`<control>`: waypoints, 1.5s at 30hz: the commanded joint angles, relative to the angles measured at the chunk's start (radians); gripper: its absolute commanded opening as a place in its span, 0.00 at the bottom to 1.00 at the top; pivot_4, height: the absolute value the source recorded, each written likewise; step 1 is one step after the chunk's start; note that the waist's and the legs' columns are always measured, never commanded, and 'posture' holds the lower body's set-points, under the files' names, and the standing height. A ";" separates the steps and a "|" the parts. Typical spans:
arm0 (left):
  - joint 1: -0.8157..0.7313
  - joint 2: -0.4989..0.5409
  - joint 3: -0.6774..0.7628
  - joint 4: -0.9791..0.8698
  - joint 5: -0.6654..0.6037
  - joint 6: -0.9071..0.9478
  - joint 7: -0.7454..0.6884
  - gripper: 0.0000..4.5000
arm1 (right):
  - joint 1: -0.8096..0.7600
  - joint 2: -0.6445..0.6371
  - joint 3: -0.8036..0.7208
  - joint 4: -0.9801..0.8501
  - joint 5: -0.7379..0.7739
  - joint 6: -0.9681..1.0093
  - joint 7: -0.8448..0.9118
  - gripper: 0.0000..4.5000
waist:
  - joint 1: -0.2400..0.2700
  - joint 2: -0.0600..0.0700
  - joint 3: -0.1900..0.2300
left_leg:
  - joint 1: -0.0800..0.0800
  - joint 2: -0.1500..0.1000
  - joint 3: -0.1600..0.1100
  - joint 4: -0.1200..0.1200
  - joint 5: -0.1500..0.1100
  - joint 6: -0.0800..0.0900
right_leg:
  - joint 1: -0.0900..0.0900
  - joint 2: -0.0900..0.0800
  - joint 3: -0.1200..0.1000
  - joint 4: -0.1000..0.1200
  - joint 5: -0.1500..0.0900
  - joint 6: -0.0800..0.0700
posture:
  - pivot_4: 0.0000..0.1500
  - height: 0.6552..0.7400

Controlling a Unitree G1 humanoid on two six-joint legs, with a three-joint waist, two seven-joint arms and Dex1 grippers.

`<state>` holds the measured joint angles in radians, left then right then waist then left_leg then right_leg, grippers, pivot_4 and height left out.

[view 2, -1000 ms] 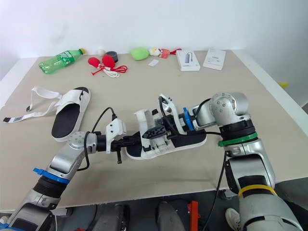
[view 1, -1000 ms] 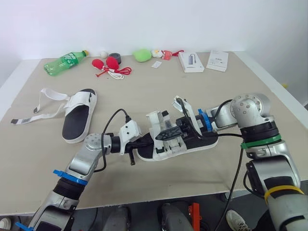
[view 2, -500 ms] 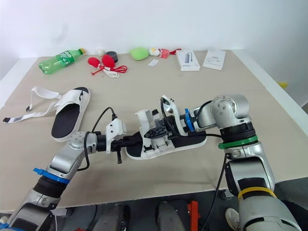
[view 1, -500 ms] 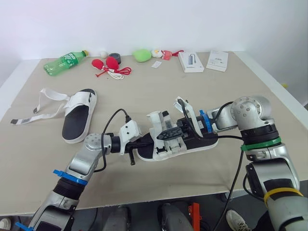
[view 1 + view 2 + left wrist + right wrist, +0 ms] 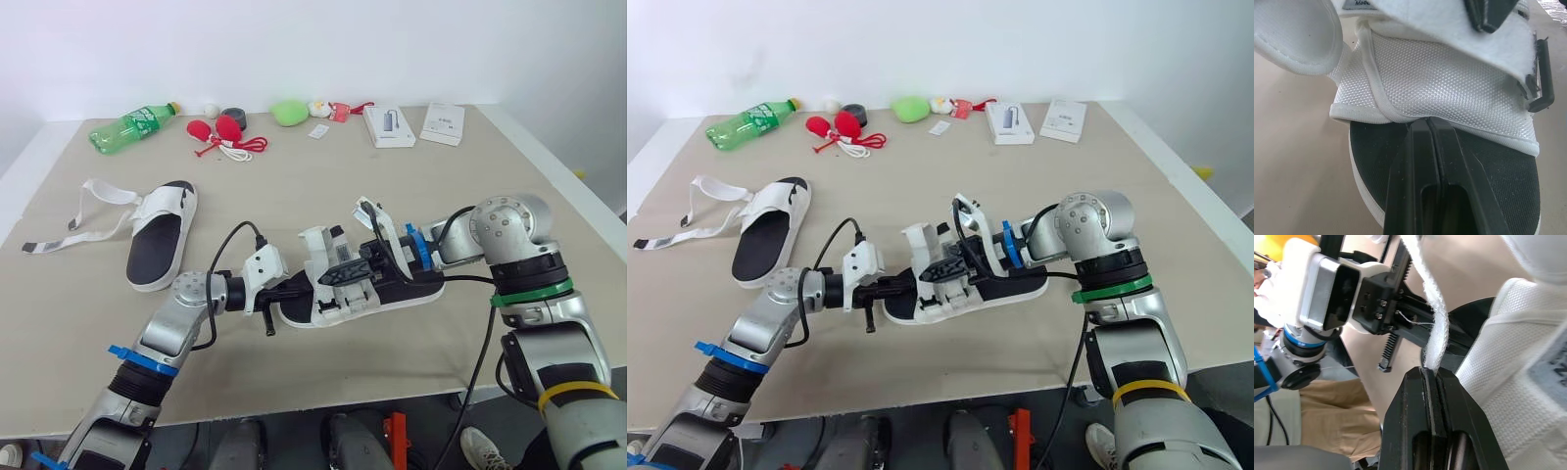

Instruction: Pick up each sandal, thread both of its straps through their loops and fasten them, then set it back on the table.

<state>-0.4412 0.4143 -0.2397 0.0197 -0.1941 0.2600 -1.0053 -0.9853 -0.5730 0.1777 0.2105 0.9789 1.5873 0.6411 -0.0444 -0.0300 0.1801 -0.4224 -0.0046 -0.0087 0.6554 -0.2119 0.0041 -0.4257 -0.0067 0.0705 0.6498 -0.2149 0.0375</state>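
One white sandal with a black footbed [image 5: 407, 290] lies on the table's middle, held by both grippers. My left gripper [image 5: 297, 290] is shut on the edge of its white mesh upper [image 5: 1449, 78] at the toe end. From the right, my right gripper [image 5: 341, 273] reaches over the sandal and is shut on a white strap [image 5: 1433, 328], which rises from between the fingers. A black loop [image 5: 1543, 88] sits at the upper's side. The second sandal [image 5: 162, 235] lies flat at the left, its straps [image 5: 78, 227] loose and spread on the table.
Along the table's far edge lie a green bottle [image 5: 132, 125], red items with a white cord [image 5: 223, 135], a green object [image 5: 289, 112] and two white boxes [image 5: 389, 125], [image 5: 443, 123]. The table's front edge [image 5: 323, 397] runs close under the sandal.
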 commanded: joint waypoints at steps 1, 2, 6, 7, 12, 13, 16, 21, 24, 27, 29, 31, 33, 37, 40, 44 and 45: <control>0.004 0.003 -0.011 -0.004 0.012 0.000 0.010 0.00 | 0.006 -0.025 0.033 -0.037 -0.060 -0.045 0.043 0.01 | 0.000 0.000 0.000 | 0.000 0.000 0.000 0.000 0.000 0.000 | 0.000 0.000 0.000 0.000 0.000 0.000 | 1.00 1.00; 0.004 0.003 -0.010 -0.004 0.013 0.000 0.011 0.00 | 0.006 -0.025 0.038 -0.038 -0.072 -0.055 0.054 0.01 | 0.000 0.000 0.000 | 0.000 0.000 0.000 0.000 0.000 0.000 | 0.000 0.000 0.000 0.000 0.000 0.000 | 1.00 1.00; 0.004 0.003 -0.011 -0.005 0.013 -0.001 0.012 0.00 | 0.013 -0.035 0.075 -0.056 -0.125 -0.103 0.106 0.01 | 0.000 0.000 0.000 | 0.000 0.000 0.000 0.000 0.000 0.000 | 0.000 0.000 0.000 0.000 0.000 0.000 | 1.00 1.00; 0.004 0.003 -0.012 -0.006 0.013 -0.002 0.013 0.00 | 0.016 -0.038 0.083 -0.064 -0.134 -0.109 0.119 0.01 | 0.000 0.000 0.000 | 0.000 0.000 0.000 0.000 0.000 0.000 | 0.000 0.000 0.000 0.000 0.000 0.000 | 1.00 1.00; 0.006 0.005 -0.013 -0.009 0.013 -0.002 0.015 0.00 | 0.021 -0.044 0.087 -0.113 -0.150 -0.113 0.165 0.01 | 0.000 0.000 0.000 | 0.000 0.000 0.000 0.001 0.000 0.000 | 0.000 0.000 0.000 0.000 0.000 0.001 | 1.00 1.00; 0.007 0.005 -0.013 -0.010 0.013 -0.001 0.015 0.00 | 0.020 -0.044 0.087 -0.127 -0.150 -0.110 0.172 0.01 | 0.000 0.000 0.000 | 0.000 0.000 0.000 0.001 0.000 0.000 | 0.000 0.000 0.000 0.000 0.000 0.001 | 1.00 1.00; 0.006 0.005 -0.015 -0.010 0.014 -0.001 0.015 0.00 | 0.026 -0.045 0.090 -0.178 -0.147 -0.098 0.188 0.01 | 0.000 0.000 0.000 | 0.000 0.000 0.000 0.001 0.000 0.000 | 0.000 0.000 0.000 0.000 0.000 0.001 | 1.00 1.00; 0.003 0.004 -0.016 -0.006 0.016 -0.003 0.015 0.00 | 0.055 -0.065 0.123 -0.269 -0.181 -0.136 0.200 0.01 | 0.000 0.000 0.000 | 0.000 0.000 0.000 0.001 0.000 0.000 | 0.000 0.000 0.000 0.000 0.000 0.001 | 1.00 1.00; 0.002 0.004 -0.016 -0.004 0.017 -0.005 0.016 0.00 | 0.082 -0.088 0.150 -0.319 -0.211 -0.180 0.212 0.01 | 0.001 0.000 0.000 | 0.000 0.000 0.000 0.001 0.000 0.000 | 0.000 0.000 -0.001 0.000 0.000 0.001 | 1.00 1.00; 0.001 0.002 -0.016 -0.003 0.016 -0.004 0.019 0.00 | 0.116 -0.100 0.151 -0.356 -0.222 -0.198 0.214 0.01 | 0.001 0.000 0.000 | 0.000 0.000 0.000 0.001 0.000 0.000 | 0.000 0.000 -0.001 0.000 0.000 0.002 | 1.00 1.00; 0.000 0.001 -0.017 -0.002 0.015 -0.004 0.020 0.00 | 0.129 -0.100 0.139 -0.366 -0.226 -0.210 0.217 0.01 | 0.001 0.000 0.000 | 0.000 0.000 -0.001 0.001 0.000 0.000 | 0.000 0.000 -0.001 0.000 -0.001 0.002 | 1.00 1.00; -0.001 0.001 -0.018 -0.001 0.015 -0.004 0.020 0.00 | 0.131 -0.099 0.112 -0.377 -0.221 -0.224 0.222 0.20 | 0.001 0.000 0.000 | 0.000 0.000 0.000 0.001 0.000 0.000 | 0.000 0.000 -0.001 0.000 -0.002 0.004 | 1.00 1.00; -0.002 0.001 -0.018 0.000 0.015 -0.004 0.019 0.00 | 0.107 -0.099 0.078 -0.378 -0.209 -0.229 0.231 0.41 | 0.001 0.000 0.000 | 0.000 0.000 -0.001 0.001 0.000 0.000 | 0.000 0.000 -0.001 0.000 -0.001 0.003 | 1.00 1.00; -0.004 0.000 -0.018 0.000 0.014 -0.004 0.019 0.00 | 0.029 -0.062 -0.004 -0.308 -0.200 -0.209 0.209 0.61 | 0.001 0.000 0.000 | 0.000 0.000 0.000 0.001 0.000 0.000 | 0.000 -0.001 -0.001 0.000 -0.001 0.003 | 1.00 1.00; -0.007 -0.002 -0.017 0.006 0.017 -0.006 0.016 0.00 | 0.010 -0.052 -0.004 -0.278 -0.223 -0.227 0.203 0.61 | 0.002 0.000 0.000 | 0.000 0.001 0.000 0.001 0.000 0.000 | 0.000 -0.001 -0.002 0.000 0.001 0.001 | 1.00 1.00; -0.015 -0.007 -0.018 0.014 0.020 -0.010 0.016 0.00 | 0.020 -0.031 0.005 -0.252 -0.238 -0.233 0.204 0.61 | 0.002 0.000 0.000 | 0.000 0.000 0.000 0.001 0.000 0.000 | 0.000 -0.001 -0.002 0.000 0.002 -0.001 | 1.00 1.00; -0.017 -0.008 -0.018 0.016 0.020 -0.011 0.016 0.00 | 0.023 -0.021 0.001 -0.252 -0.231 -0.218 0.203 0.61 | 0.002 0.000 0.000 | 0.000 0.000 0.000 0.001 0.000 0.000 | 0.000 -0.001 -0.001 0.000 0.002 -0.002 | 1.00 1.00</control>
<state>-0.4488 0.4095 -0.2464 0.0277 -0.1830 0.2527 -0.9910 -0.9531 -0.5971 0.1956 -0.0266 0.7396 1.3703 0.8440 -0.0421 -0.0299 0.1800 -0.4223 -0.0044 -0.0087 0.6566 -0.2117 0.0041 -0.4255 -0.0079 0.0692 0.6497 -0.2124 0.0352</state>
